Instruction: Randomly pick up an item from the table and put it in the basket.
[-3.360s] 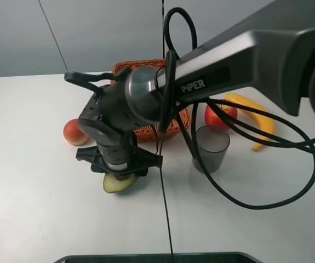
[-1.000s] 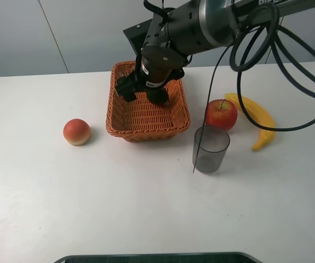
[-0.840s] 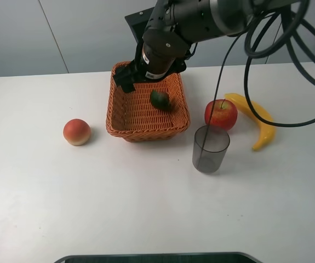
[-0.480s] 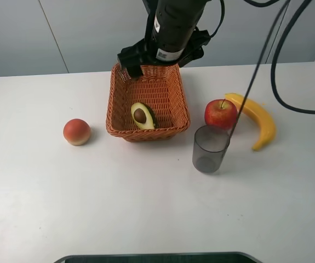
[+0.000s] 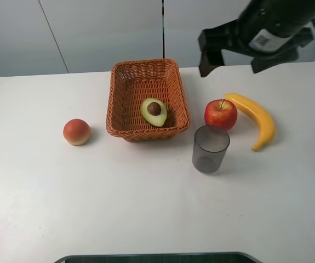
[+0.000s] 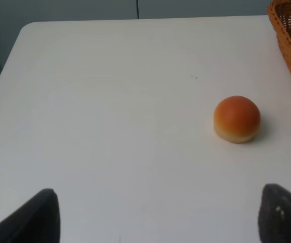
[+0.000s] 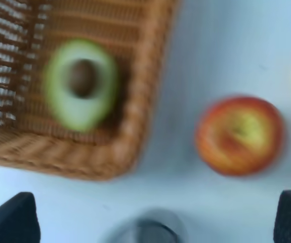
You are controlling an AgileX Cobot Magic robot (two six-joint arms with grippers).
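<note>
Meeting a grey panelled wall (image 5: pixel 91 33), the white table (image 5: pixel 91 208) holds a basket (image 5: pixel 146 132).

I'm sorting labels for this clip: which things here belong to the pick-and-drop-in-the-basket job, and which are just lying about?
Part of the job:
- halved avocado, already lying in the basket
- wicker basket
- white table

Just lying about:
- peach, left of the basket
- red apple
- banana
- grey cup

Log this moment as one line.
item: avocado half in basket, pit up | right tool: open, empty, clear of basket | left tool: open, empty | step: placed
</note>
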